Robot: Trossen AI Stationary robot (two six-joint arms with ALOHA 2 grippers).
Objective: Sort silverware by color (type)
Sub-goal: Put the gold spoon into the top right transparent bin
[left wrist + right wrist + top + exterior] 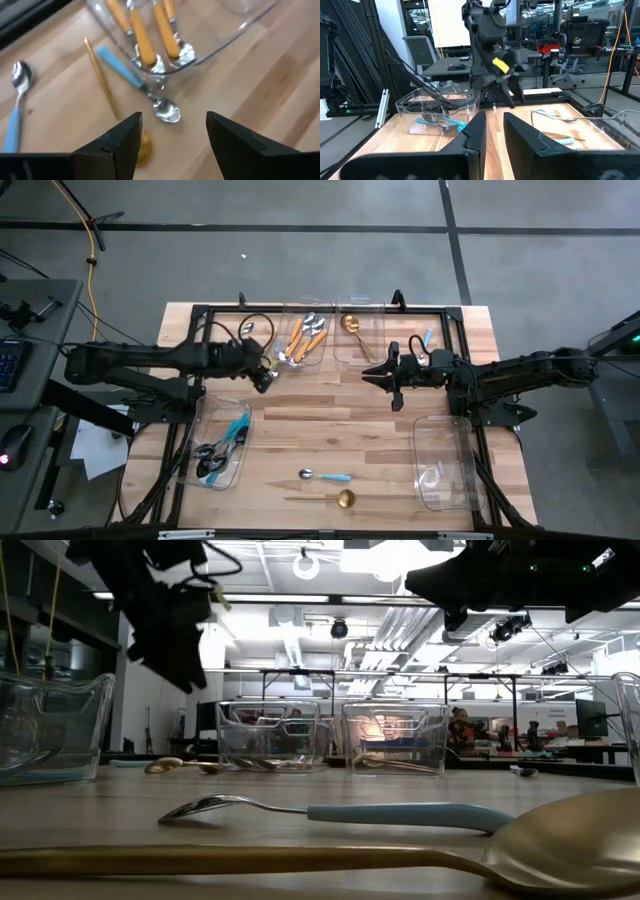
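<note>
My left gripper (266,376) hangs open, tipped down, by the near end of a clear bin (318,315) of orange-handled spoons (142,35). Below its fingers (172,132), a light-blue-handled silver spoon (166,110), an all-gold one (100,75) and another light-blue-handled spoon (19,80) lie flat on the table. My right gripper (383,376) waits level over the table's middle, its fingers (494,135) a little apart with nothing between them. Near the front edge lie a light-blue-handled spoon (325,476) and a gold spoon (335,499).
A far bin (375,345) holds two gold spoons (351,323). A near-left bin (195,430) holds dark spoons with blue handles (222,450). A clear bin (445,465) stands at the near right. Bare wood lies between the grippers.
</note>
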